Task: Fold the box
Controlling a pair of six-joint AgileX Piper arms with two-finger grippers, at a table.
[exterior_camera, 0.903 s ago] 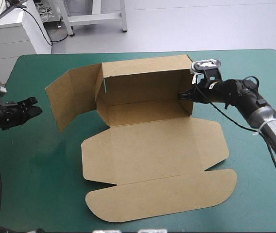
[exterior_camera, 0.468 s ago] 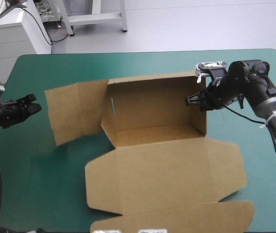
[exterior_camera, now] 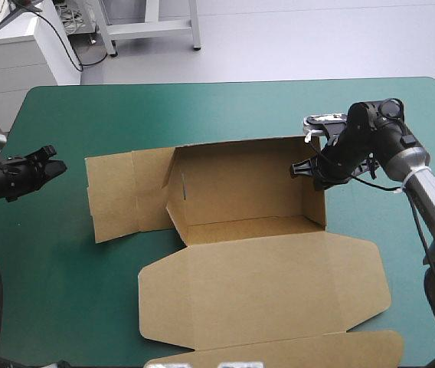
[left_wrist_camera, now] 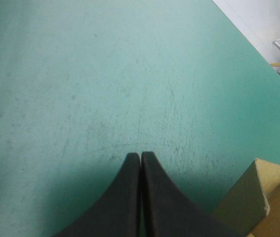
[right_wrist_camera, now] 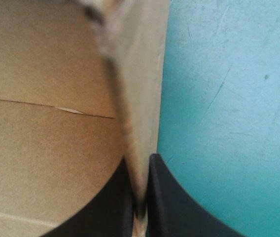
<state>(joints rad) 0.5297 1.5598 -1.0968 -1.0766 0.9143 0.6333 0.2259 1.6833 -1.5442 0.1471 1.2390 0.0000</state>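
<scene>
The brown box (exterior_camera: 240, 165) sits at the middle of the worktop (exterior_camera: 225, 107), partly raised into an open tray: back wall and both end walls stand up, and the floor inside shows as bare board. Its lid (exterior_camera: 263, 284) lies flat toward the near edge and runs out of the high view there. A side panel (exterior_camera: 125, 192) is opened outward on the left. The right gripper (exterior_camera: 303, 169) reaches in from the right, its black fingers (right_wrist_camera: 159, 207) clenched on the right end wall (right_wrist_camera: 140, 74), one finger inside the tray and one outside. The left gripper (exterior_camera: 53, 165) is well apart from the box, fingers (left_wrist_camera: 125, 197) pressed together on nothing, above the teal-green cover (left_wrist_camera: 105, 74), with a corner of the box (left_wrist_camera: 258, 197) ahead and to one side.
</scene>
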